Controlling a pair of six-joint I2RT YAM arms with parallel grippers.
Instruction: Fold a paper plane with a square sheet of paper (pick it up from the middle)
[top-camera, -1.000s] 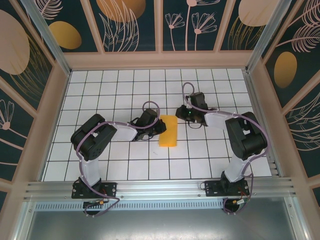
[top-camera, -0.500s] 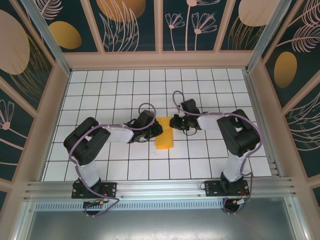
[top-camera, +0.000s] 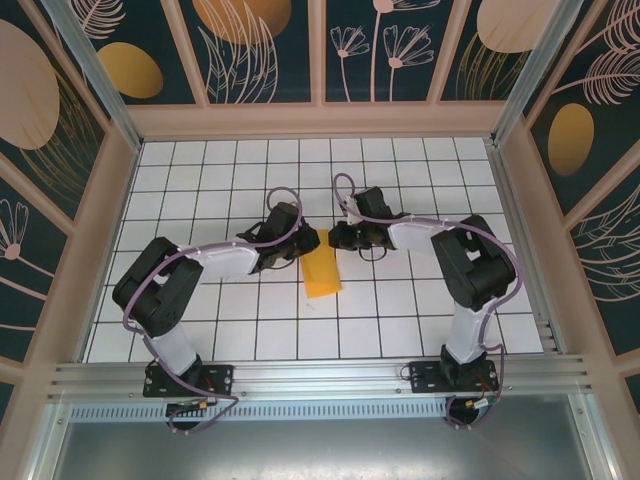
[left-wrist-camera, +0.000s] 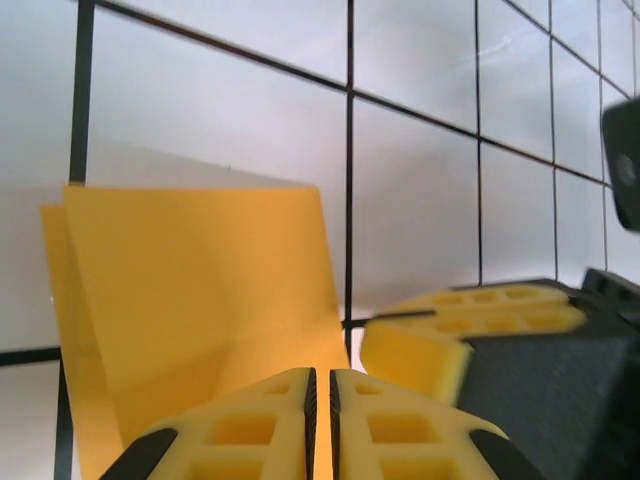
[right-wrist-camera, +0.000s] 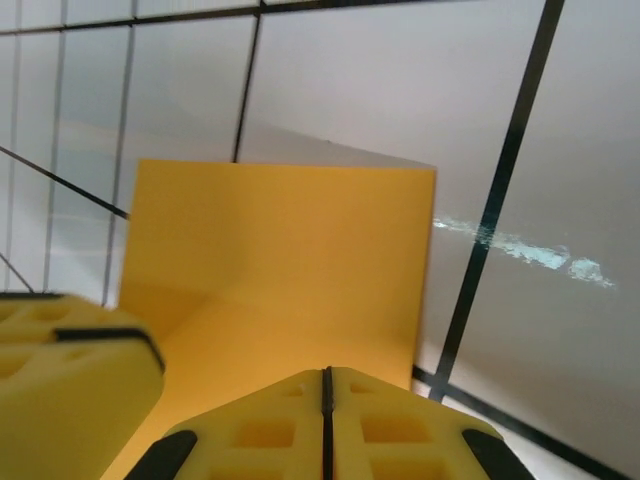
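The one orange sheet of paper (top-camera: 321, 270), folded to a narrow strip, lies on the white grid table (top-camera: 200, 320) ahead of the arm bases. Its far end sits between the two claws. The left gripper (left-wrist-camera: 320, 402) and right gripper (right-wrist-camera: 325, 420) both have their fingers slightly open there, though whether either nips the edge is unclear. Compared with a second ago, both grippers have closed in and the sheet looks narrower and slanted.
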